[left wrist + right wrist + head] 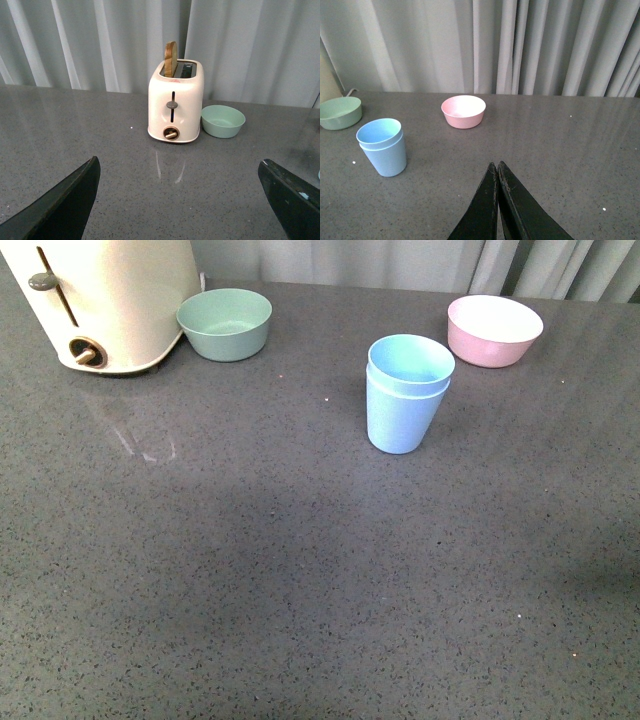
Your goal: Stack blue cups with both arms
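Blue cups (405, 395) stand nested, one inside the other, upright on the grey speckled counter (300, 590), right of centre in the front view. The inner cup's rim sits just above the outer rim, and the paler inside shows. The pink bowl (494, 330) sits near them, further back and to the right; the two are apart. The green bowl (225, 324) is well off to the left, just beside the cream toaster (105, 300).

Neither arm shows in the front view. From the left wrist, the left gripper (180, 200) is spread wide, with its two dark fingers (65, 205) at the picture's edges and nothing between them; the toaster (175, 107), with a slice of bread (171, 59) standing in one slot, lies ahead. From the right wrist, the right gripper (497, 172) has its fingers pressed together, holding nothing, and sits clear of the cups (382, 147) and the pink bowl (463, 111).
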Motion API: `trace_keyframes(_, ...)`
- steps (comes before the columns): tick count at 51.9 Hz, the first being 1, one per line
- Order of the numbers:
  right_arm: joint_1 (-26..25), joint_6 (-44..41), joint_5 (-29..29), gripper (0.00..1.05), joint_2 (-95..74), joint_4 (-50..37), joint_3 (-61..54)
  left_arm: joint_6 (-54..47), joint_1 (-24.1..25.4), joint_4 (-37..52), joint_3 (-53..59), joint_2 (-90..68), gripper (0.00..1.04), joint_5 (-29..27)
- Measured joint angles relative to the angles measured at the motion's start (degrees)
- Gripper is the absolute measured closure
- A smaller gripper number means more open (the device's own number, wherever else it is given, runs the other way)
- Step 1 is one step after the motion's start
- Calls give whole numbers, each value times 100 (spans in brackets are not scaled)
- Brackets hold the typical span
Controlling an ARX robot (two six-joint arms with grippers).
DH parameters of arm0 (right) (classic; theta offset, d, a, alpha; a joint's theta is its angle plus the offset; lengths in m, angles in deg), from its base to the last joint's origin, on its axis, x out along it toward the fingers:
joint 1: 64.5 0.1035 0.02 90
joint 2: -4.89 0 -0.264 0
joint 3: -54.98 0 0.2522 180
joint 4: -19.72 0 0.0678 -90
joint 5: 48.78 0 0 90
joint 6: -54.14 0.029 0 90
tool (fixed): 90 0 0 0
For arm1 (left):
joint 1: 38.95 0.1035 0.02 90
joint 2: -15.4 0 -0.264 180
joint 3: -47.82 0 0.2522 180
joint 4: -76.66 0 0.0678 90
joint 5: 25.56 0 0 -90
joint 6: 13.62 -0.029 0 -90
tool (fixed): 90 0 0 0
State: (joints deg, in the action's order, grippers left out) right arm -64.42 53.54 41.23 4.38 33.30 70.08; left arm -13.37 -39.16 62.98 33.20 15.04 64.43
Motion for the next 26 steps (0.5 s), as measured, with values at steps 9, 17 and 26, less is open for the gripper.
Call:
trace_keyframes(9,0,-4,0,102,15,9,0,0,0,0,0,0,9,0)
trace_keyframes(17,0,0,0,79,17,9,0,0,0,0,0,0,9,0)
trace_keyframes(26,0,0,0,39,17,9,0,0,0,0,0,0,9,0)
